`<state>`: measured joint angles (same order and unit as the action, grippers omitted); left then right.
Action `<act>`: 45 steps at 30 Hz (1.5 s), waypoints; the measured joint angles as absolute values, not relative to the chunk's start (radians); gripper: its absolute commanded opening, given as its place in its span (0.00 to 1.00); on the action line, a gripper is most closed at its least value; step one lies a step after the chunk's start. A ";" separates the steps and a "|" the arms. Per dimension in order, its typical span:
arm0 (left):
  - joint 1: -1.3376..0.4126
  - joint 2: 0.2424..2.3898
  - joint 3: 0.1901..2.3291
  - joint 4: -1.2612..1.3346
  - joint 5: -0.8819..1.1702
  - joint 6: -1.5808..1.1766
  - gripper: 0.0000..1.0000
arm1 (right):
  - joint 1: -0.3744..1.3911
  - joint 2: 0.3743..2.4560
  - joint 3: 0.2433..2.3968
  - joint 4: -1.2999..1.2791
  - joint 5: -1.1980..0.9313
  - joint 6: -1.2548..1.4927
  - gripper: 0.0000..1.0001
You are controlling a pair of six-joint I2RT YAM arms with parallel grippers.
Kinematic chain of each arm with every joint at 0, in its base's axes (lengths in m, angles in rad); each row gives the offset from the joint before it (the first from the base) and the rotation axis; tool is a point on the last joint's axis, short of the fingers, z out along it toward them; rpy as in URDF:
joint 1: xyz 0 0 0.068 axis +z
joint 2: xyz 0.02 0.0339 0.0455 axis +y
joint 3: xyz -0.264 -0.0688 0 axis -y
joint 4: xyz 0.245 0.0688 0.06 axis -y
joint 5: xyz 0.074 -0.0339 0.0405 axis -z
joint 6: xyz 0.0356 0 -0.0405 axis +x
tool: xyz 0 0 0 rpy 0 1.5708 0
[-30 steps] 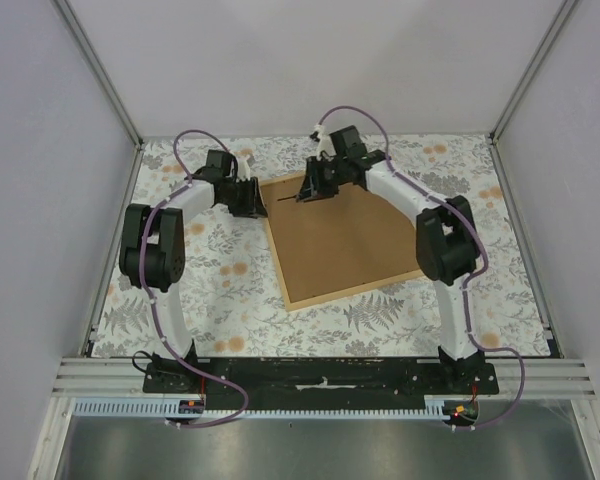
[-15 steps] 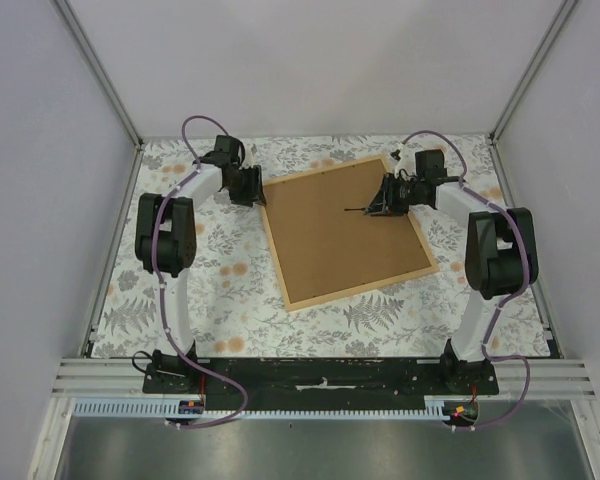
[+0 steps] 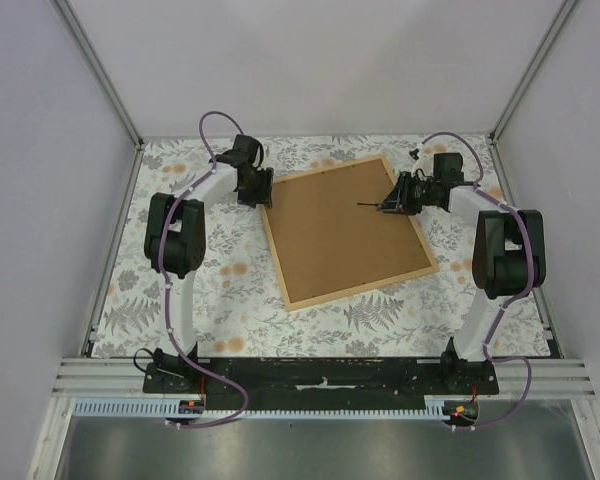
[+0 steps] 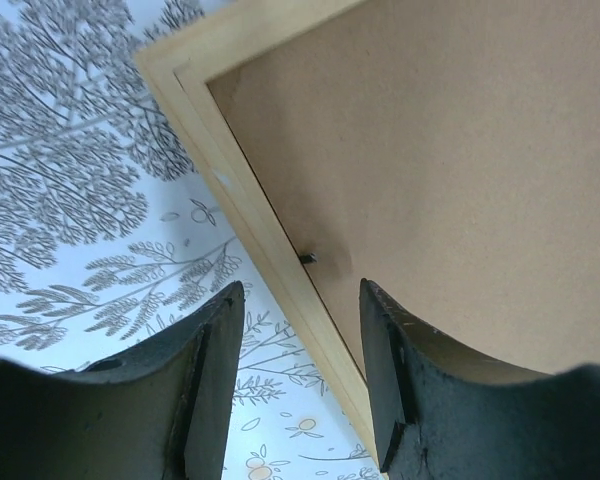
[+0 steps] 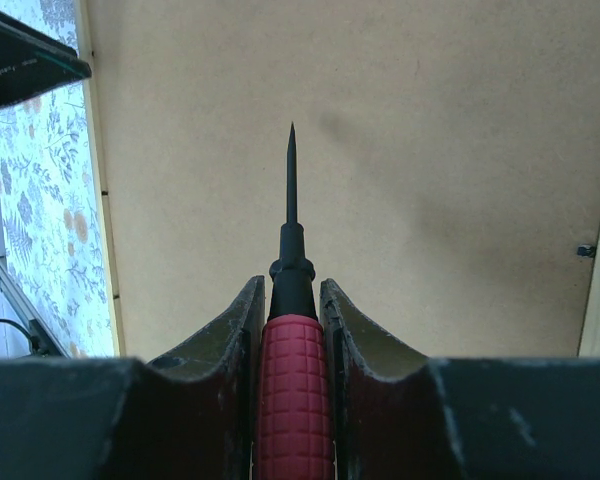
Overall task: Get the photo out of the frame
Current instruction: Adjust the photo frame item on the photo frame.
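Top view: frame (image 3: 352, 284) lies back-up, skewed, mid-table on floral cloth (image 3: 220, 270). Backing board (image 3: 340, 230) is in place. Photo not visible, prob. under the board.
L gripper (image 3: 260, 190) is at frame's 10 o'clock corner. R gripper (image 3: 390, 203) is at the 2 o'clock side, with screwdriver (image 3: 375, 205) pointing to 9 o'clock over the board.

L wrist: jaws apart, nothing between them. They hover over the frame rail, and a small metal tab (image 4: 307, 258) sits at 12 o'clock from the gap.

R wrist: jaws clamped on the red handle. The tip is over bare board, with another tab (image 5: 583, 250) off at 3 o'clock.

Step, as I judge it: loosening the board's tabs, so an early stage. Next: swing the tip to a tab, get under it and lever it up, with L steadying the rail. A slip would gouge the board.
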<state>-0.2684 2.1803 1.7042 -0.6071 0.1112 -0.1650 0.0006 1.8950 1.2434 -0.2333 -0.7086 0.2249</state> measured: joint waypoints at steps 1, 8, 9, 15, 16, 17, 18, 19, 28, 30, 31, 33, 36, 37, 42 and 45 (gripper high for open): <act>-0.268 2.183 1.717 -0.609 0.101 -0.165 0.56 | 0.001 1.895 1.241 -0.232 -0.711 0.226 0.00; -0.263 2.225 1.790 -0.613 0.072 -0.167 0.56 | 0.006 1.895 1.235 -0.216 -0.730 0.236 0.00; -0.263 2.231 1.790 -0.615 0.072 -0.167 0.55 | 0.006 1.895 1.235 -0.213 -0.733 0.236 0.00; -0.264 2.246 1.790 -0.625 0.074 -0.170 0.51 | 0.006 1.895 1.234 -0.197 -0.738 0.240 0.00; -0.264 2.246 1.790 -0.625 0.076 -0.171 0.49 | 0.006 1.895 1.234 -0.195 -0.738 0.243 0.00; -0.264 2.246 1.790 -0.626 0.076 -0.171 0.48 | 0.006 1.895 1.234 -0.195 -0.738 0.243 0.00; -0.265 2.246 1.790 -0.626 0.076 -0.172 0.46 | 0.006 1.895 1.234 -0.195 -0.738 0.244 0.00; -0.266 2.246 1.790 -0.625 0.077 -0.172 0.44 | 0.006 1.895 1.234 -0.195 -0.738 0.244 0.00; -0.270 2.249 1.806 -0.646 0.059 -0.179 0.29 | 0.006 1.894 1.227 -0.187 -0.748 0.247 0.00; -0.271 2.253 1.812 -0.651 0.055 -0.181 0.24 | 0.006 1.894 1.225 -0.186 -0.749 0.247 0.00; -0.271 2.254 1.814 -0.653 0.055 -0.182 0.19 | 0.006 1.894 1.224 -0.187 -0.751 0.247 0.00; -0.271 2.255 1.817 -0.656 0.055 -0.183 0.09 | 0.006 1.894 1.223 -0.186 -0.753 0.249 0.00; -0.271 2.255 1.817 -0.656 0.056 -0.183 0.02 | 0.006 1.894 1.223 -0.186 -0.753 0.251 0.00; -0.271 2.255 1.816 -0.655 0.057 -0.184 0.02 | 0.006 1.894 1.223 -0.186 -0.752 0.251 0.00; -0.265 2.240 1.783 -0.618 0.082 -0.188 0.02 | -0.009 1.894 1.219 -0.181 -0.752 0.251 0.00; -0.253 2.218 1.739 -0.573 0.119 -0.192 0.02 | -0.025 1.894 1.218 -0.180 -0.752 0.255 0.00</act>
